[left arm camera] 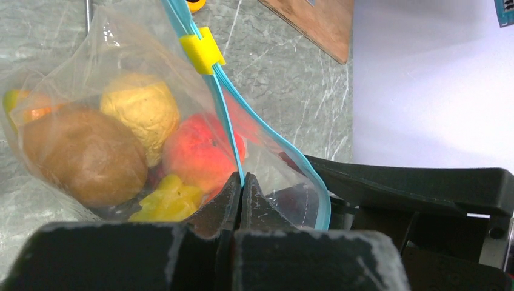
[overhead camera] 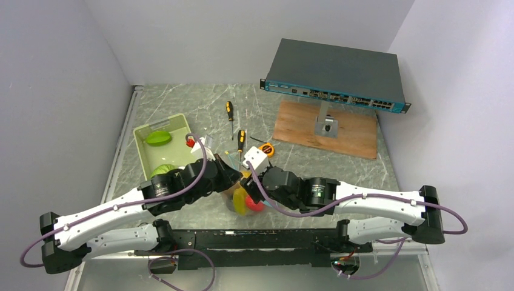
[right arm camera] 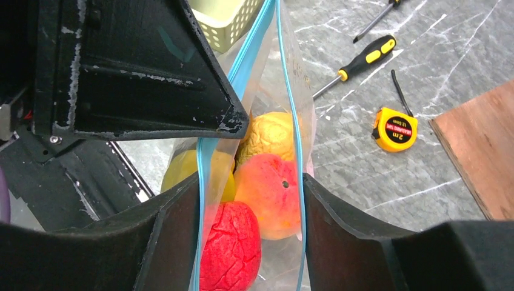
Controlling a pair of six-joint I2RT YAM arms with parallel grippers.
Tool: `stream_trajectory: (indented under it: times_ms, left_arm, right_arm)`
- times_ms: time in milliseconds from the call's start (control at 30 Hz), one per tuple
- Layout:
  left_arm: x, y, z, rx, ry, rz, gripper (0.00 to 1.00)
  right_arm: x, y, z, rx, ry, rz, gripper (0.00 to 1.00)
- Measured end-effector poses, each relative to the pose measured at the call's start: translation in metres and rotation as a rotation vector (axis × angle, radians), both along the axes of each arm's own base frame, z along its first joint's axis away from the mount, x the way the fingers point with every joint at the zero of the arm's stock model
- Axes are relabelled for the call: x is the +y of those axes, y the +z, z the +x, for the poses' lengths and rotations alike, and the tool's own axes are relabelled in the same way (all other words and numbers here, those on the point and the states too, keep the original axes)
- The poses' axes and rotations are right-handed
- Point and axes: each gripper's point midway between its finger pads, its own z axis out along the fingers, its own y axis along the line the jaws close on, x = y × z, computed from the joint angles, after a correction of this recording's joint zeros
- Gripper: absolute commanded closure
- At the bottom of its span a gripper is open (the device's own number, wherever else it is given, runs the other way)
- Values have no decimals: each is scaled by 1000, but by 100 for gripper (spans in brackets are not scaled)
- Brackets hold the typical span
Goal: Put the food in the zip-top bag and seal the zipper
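The clear zip-top bag (left arm camera: 121, 91) hangs between both grippers near the table's front edge (overhead camera: 242, 197). Inside lies food: a brown fruit (left arm camera: 85, 154), a pale yellow one (left arm camera: 140, 106), a peach (right arm camera: 270, 194), a red fruit (right arm camera: 233, 248) and a yellow piece (left arm camera: 166, 203). My left gripper (left arm camera: 242, 182) is shut on the teal zipper (left arm camera: 221, 103), below its yellow slider (left arm camera: 202, 50). My right gripper (right arm camera: 250, 206) stands open astride the bag's mouth. The two teal edges lie apart there, one against each finger (right arm camera: 339, 224).
A pale green tray (overhead camera: 138, 145) at the left holds two green fruits (overhead camera: 159, 138). Two screwdrivers (overhead camera: 230, 112) and a yellow tape measure (overhead camera: 267, 149) lie behind the bag. A wooden board (overhead camera: 339, 136) carrying a network switch (overhead camera: 336, 76) stands at the back right.
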Motion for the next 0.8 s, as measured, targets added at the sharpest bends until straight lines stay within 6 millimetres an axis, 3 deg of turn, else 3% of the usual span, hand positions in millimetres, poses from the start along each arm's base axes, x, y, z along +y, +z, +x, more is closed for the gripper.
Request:
stream_trajectory:
  times_ms: [67, 167, 367, 467, 533, 633, 700, 800]
  left_arm:
    - [2, 1, 1, 11, 17, -1, 100]
    - [4, 4, 2, 15, 33, 2, 100]
    - [7, 5, 4, 5, 42, 18, 96]
    - [10, 7, 5, -14, 35, 31, 77]
    - [14, 10, 5, -38, 27, 39, 51]
    - [26, 25, 7, -107, 14, 25, 24]
    - [37, 37, 7, -170, 2, 7, 13]
    - [53, 49, 5, -271, -30, 21, 6]
  right_arm:
    - [2, 1, 0, -5, 5, 4, 45]
    - [4, 2, 1, -12, 9, 8, 59]
    - [7, 3, 1, -33, 25, 8, 100]
    - [9, 2, 1, -41, 45, 18, 100]
    - [8, 2, 3, -43, 51, 23, 100]
    - [-1, -1, 12, -44, 42, 18, 100]
    - [-8, -3, 16, -37, 51, 23, 100]
    - [-17, -2, 19, -22, 80, 41, 100]
